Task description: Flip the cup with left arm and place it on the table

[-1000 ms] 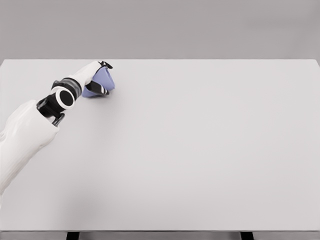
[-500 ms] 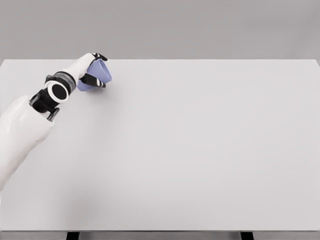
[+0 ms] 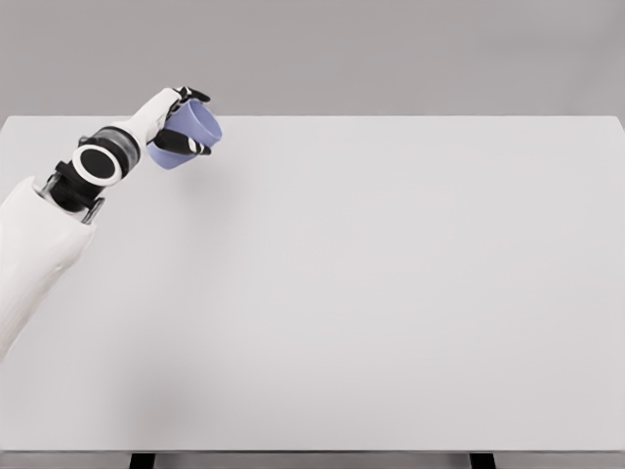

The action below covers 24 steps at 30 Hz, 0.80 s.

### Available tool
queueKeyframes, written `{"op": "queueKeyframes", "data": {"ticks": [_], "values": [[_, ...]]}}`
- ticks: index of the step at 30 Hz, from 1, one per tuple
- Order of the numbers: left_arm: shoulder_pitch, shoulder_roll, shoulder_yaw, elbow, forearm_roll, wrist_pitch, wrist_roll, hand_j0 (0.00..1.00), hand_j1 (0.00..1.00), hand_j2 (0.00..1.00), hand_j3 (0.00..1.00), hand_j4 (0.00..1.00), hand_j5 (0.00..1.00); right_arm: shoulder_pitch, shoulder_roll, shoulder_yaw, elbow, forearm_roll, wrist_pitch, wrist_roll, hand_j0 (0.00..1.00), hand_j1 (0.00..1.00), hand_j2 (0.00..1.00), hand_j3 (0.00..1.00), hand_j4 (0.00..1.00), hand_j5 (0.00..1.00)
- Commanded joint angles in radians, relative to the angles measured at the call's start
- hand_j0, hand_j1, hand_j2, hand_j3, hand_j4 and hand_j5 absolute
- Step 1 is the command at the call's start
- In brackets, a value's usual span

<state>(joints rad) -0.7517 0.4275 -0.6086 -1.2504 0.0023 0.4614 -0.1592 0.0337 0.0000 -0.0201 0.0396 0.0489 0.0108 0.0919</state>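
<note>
I saw the cup (image 3: 193,135) as a small periwinkle-blue tapered piece, smooth and matte, tilted with its wider rim up and to the right. It sat at the far left of the bench (image 3: 371,293), held up over the far edge. The left hand (image 3: 176,125) had its dark fingers (image 3: 187,147) curled around the cup's sides, gripping it. The arm was glossy white with a black-and-white ringed wrist joint. The bench top was flat, plain pale grey, rectangular. The right arm did not show.
</note>
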Motion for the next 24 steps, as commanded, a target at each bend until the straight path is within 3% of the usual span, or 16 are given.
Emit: {"op": "queueKeyframes", "data": {"ticks": [1, 8, 20, 24], "values": [[0.003, 0.000, 0.023, -0.004, 0.010, -0.001, 0.001, 0.79, 0.79, 0.79, 0.79, 0.79, 0.79, 0.000, 0.000, 0.000, 0.000, 0.000, 0.000, 0.000, 1.00, 1.00, 1.00, 1.00, 1.00, 1.00], [0.020, 0.005, 0.073, -0.023, 0.048, -0.013, 0.000, 0.80, 0.80, 0.80, 0.80, 0.80, 0.80, 0.000, 0.000, 0.000, 0.000, 0.000, 0.000, 0.000, 1.00, 1.00, 1.00, 1.00, 1.00, 1.00], [0.032, 0.005, 0.089, -0.061, 0.105, -0.058, 0.000, 0.80, 0.80, 0.80, 0.80, 0.80, 0.80, 0.000, 0.000, 0.000, 0.000, 0.000, 0.000, 0.000, 1.00, 1.00, 1.00, 1.00, 1.00, 1.00], [0.063, 0.004, 0.129, -0.061, 0.114, -0.073, 0.000, 0.80, 0.80, 0.80, 0.80, 0.80, 0.80, 0.000, 0.000, 0.000, 0.000, 0.000, 0.000, 0.000, 1.00, 1.00, 1.00, 1.00, 1.00, 1.00]]}}
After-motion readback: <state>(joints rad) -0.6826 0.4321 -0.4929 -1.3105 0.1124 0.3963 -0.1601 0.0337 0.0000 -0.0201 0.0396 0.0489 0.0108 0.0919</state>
